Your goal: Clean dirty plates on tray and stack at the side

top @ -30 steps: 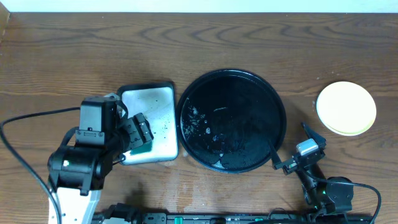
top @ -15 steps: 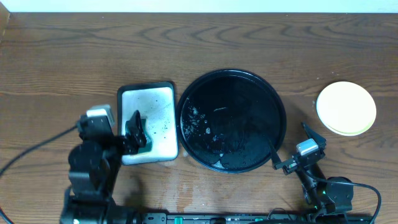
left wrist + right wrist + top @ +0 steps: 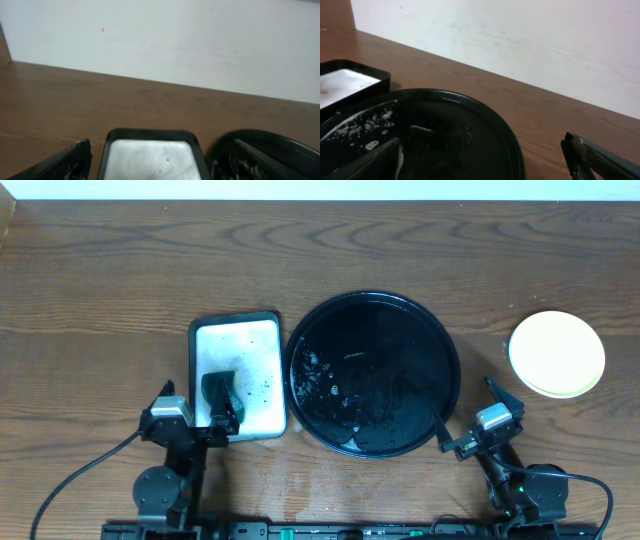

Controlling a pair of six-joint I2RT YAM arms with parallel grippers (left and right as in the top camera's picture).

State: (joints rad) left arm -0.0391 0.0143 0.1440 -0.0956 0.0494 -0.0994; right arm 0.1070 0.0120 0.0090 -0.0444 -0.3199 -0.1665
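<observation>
- The left gripper hangs wide apart, empty, at the small rectangular dark-rimmed tray.
- The right gripper gapes empty beside the round glossy black tray.
- A round pale yellow plate sits well apart.

No lettering, number, label or brand mark can be read in any view. The round black tray, the small rectangular tray, the stacked plates, the worktop and the pale wall all look plain.
</observation>
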